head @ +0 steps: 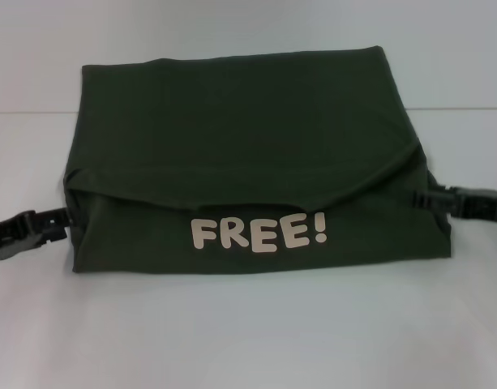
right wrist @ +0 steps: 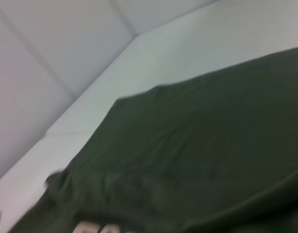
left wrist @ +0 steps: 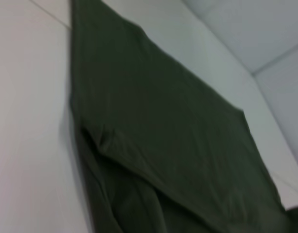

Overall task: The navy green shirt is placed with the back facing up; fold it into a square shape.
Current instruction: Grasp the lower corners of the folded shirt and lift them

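Folded dark olive-green fabric shirt between both tools, on the white tabletop.
Left tool and right tool touch its side edges; I cannot tell either's opening.

Dark olive shirt; cream "FREE!" lettering

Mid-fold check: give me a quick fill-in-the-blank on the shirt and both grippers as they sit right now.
1. The pale print on the navy green shirt reads ____.
2. The left gripper sits at the shirt's ____ edge.
3. The right gripper sits at the shirt's ____ edge.
4. The printed band lies on the side ____ the robot.

Missing words: FREE!; left; right; nearest
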`<action>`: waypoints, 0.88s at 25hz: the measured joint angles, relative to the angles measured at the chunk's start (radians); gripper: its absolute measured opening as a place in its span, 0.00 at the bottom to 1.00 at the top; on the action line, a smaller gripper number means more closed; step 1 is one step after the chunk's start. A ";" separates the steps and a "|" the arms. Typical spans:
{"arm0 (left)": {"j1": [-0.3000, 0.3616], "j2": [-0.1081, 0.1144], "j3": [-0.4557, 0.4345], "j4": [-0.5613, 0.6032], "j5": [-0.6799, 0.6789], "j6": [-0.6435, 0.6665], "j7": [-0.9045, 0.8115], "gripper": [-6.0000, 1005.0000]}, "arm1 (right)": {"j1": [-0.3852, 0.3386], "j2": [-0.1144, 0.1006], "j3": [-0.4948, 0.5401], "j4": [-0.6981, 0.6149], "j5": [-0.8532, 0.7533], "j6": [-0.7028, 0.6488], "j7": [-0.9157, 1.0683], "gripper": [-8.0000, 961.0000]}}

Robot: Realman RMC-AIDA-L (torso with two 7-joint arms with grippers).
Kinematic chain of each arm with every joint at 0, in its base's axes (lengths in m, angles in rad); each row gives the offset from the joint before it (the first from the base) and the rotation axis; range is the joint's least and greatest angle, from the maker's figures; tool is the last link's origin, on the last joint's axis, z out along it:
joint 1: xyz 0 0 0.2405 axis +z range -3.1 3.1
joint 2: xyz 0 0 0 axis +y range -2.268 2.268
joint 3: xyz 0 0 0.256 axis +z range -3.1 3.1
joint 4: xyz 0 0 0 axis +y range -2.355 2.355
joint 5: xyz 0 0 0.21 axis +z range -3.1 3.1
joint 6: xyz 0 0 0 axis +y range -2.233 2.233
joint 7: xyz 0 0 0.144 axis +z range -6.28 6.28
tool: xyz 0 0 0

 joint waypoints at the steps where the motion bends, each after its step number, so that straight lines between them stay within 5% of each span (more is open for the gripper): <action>1: -0.006 0.002 0.005 0.000 0.014 0.004 0.000 0.67 | -0.006 -0.001 -0.017 -0.002 0.000 -0.021 -0.025 0.96; 6: -0.029 0.004 0.078 0.003 0.062 -0.018 0.005 0.67 | -0.028 0.003 -0.112 -0.008 -0.021 -0.142 -0.215 0.96; 10: -0.032 0.002 0.088 0.003 0.065 -0.051 0.000 0.66 | -0.040 0.028 -0.125 -0.008 -0.037 -0.196 -0.340 0.96; 22: -0.027 -0.014 0.167 -0.001 0.071 -0.094 0.006 0.66 | -0.042 0.042 -0.126 -0.009 -0.037 -0.200 -0.359 0.95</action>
